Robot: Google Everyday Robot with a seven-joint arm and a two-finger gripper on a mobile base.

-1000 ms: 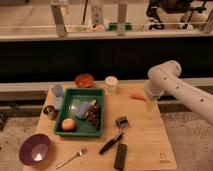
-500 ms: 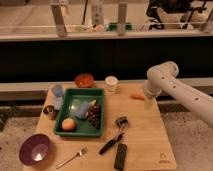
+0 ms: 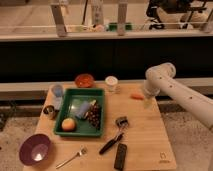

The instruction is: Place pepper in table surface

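Camera view: the pepper (image 3: 136,96) lies flat on the light wooden worktop (image 3: 145,135), near the back edge and toward the right-hand side of the picture. Its long axis runs roughly left to right, along that back edge. Which end is the tapered tip cannot be told. The gripper (image 3: 148,103) hangs just beside the pepper on the right, low over the worktop at the end of the pale arm (image 3: 180,92), which reaches in from the right. The fingers stand wide apart and hold nothing; the pepper lies free of them.

A white cup (image 3: 111,83) stands to the left of the pepper, and an orange-red bowl (image 3: 84,80) farther left. The green tray (image 3: 80,91) holds a round orange fruit (image 3: 68,123) and a dark cluster (image 3: 93,116). A purple bowl (image 3: 35,148), a fork (image 3: 71,158) and a black-handled tool (image 3: 114,140) lie toward the front.

Against the picture from one second ago, the pepper is in the same spot with the same heading. The arm's elbow has shifted slightly toward the left, and the gripper is beside the pepper as before.
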